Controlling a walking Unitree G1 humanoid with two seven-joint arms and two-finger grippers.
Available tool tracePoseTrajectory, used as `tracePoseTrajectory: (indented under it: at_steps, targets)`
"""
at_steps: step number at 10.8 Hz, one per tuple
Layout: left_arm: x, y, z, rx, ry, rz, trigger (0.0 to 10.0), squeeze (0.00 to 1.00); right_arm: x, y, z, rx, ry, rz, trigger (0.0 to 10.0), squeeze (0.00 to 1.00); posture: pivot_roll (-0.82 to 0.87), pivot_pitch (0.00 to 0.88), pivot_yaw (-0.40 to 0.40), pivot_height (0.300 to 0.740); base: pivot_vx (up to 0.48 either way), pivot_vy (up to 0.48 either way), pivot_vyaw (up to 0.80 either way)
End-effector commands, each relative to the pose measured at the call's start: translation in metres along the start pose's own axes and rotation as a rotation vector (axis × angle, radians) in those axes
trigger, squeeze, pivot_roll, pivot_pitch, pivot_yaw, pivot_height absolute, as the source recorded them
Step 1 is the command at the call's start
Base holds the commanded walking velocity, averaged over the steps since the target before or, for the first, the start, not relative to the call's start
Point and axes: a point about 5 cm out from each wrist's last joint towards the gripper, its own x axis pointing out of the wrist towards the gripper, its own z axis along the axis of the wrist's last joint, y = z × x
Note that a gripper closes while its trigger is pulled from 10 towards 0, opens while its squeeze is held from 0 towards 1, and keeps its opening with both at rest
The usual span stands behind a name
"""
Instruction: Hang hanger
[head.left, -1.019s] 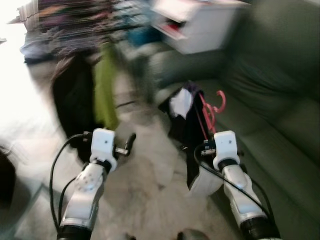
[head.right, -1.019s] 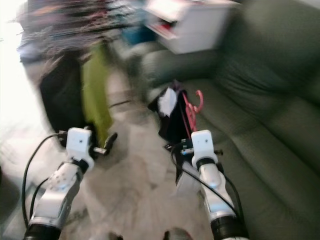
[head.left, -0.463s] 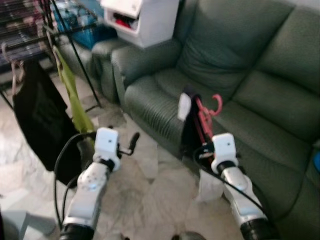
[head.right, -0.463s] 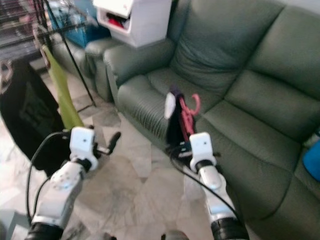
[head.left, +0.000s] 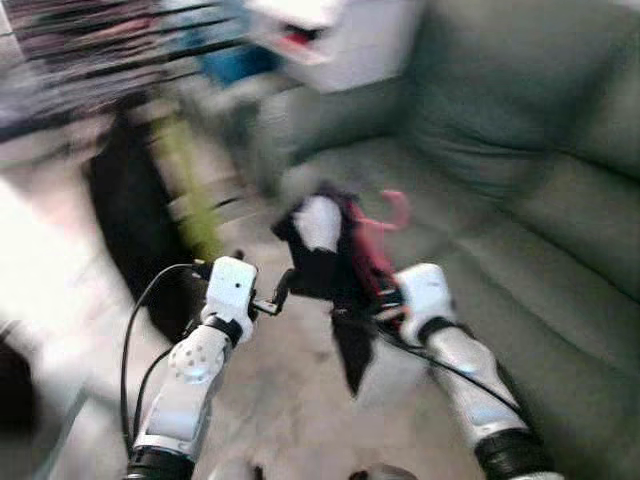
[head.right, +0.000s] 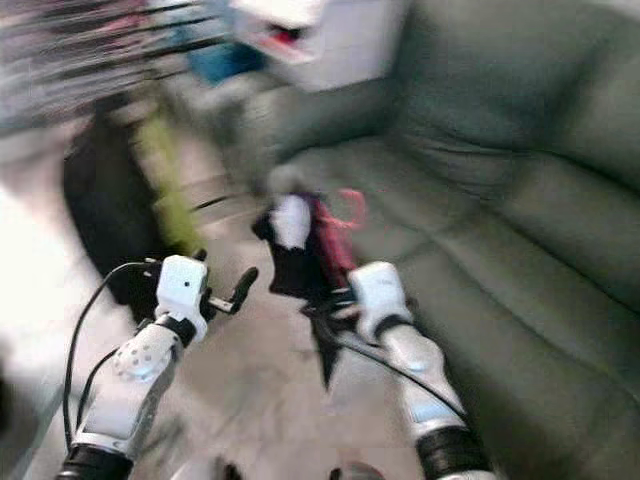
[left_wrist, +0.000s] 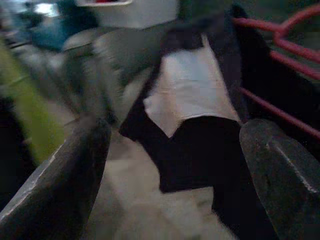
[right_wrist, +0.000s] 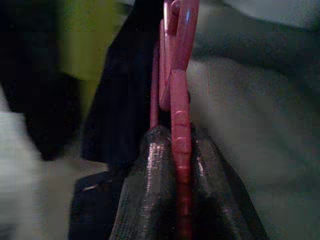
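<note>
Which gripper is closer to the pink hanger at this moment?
Right. The right gripper is shut on the pink hanger; the left gripper is open beside the dark garment, not touching it.

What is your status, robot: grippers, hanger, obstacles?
Right gripper shut on pink hanger carrying dark garment. Left gripper open, empty. Rack with hung clothes at left, blurred; sofa at right.

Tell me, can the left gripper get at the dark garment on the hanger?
Probably yes. The left gripper is open, just beside the dark garment that hangs from the hanger in the right gripper, with nothing between them.
</note>
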Motion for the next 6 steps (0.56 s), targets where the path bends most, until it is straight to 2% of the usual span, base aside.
tracePoseTrajectory:
  at_steps: [1,2,4,6]
  targets:
    - [0.0010,-0.0003,0.0044,0.016,-0.016,-0.003,10.0,0.00,0.0040,0.0040,0.0201,-0.034,-0.091,0.052,10.0,0.00,-0.03,0.000,-0.020,0.740,0.000,0.000,0.80]
    - [0.0012,-0.0003,0.0045,0.017,-0.016,-0.002,10.0,0.00,0.0036,0.0084,0.0217,-0.036,-0.102,0.082,10.0,0.00,-0.03,0.000,-0.019,0.740,0.000,0.000,0.00]
    - [0.0008,-0.0010,0.0045,0.016,-0.015,-0.009,10.0,0.00,0.0028,0.0053,0.0170,-0.068,-0.060,0.063,10.0,0.00,-0.03,0.000,-0.015,0.740,0.000,0.000,0.00]
    - [0.0026,-0.0020,0.0050,0.016,-0.016,-0.014,10.0,0.00,0.0008,0.0064,0.0171,-0.065,-0.048,0.100,10.0,0.00,-0.03,0.000,-0.012,0.740,0.000,0.000,0.00]
